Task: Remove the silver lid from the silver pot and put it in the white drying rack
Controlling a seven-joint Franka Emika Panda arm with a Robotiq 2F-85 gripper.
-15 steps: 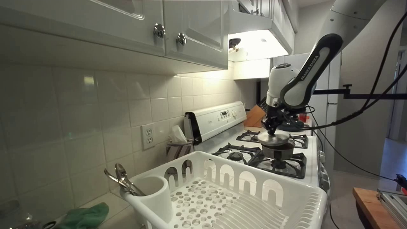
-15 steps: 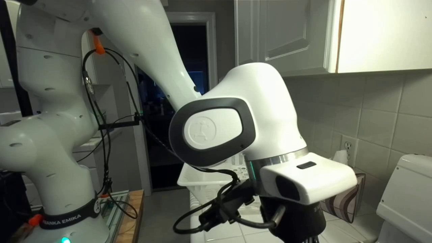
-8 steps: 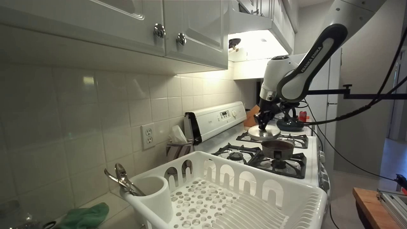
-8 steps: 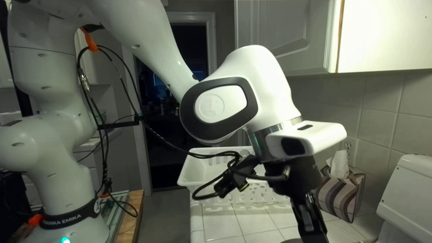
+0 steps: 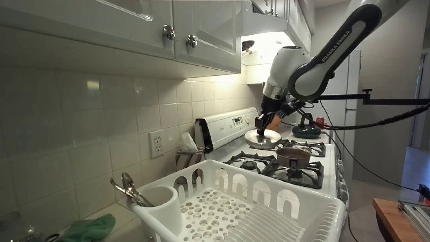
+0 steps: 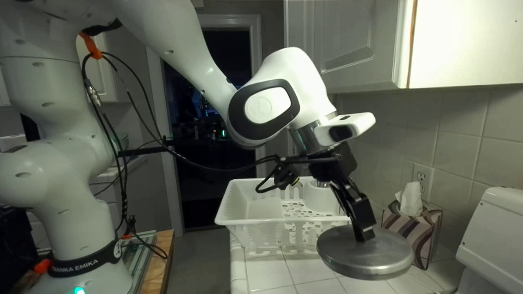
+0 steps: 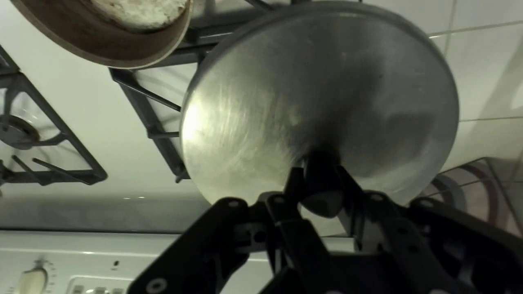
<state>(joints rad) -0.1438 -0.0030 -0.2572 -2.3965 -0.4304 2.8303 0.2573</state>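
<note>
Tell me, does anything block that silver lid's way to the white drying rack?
Nothing visible but the facing side of the white drying rack, which the silver lid must probably clear. The tissue box stands toward the tiled wall, seemingly off the direct path.

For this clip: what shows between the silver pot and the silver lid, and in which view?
In the wrist view, black grate bars and white stovetop show between the silver pot and the silver lid.

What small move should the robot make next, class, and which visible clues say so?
Probably carry the lid towards the rack: the gripper holds it near its middle, clear of the pot, and the rack stands farther along the counter.
</note>
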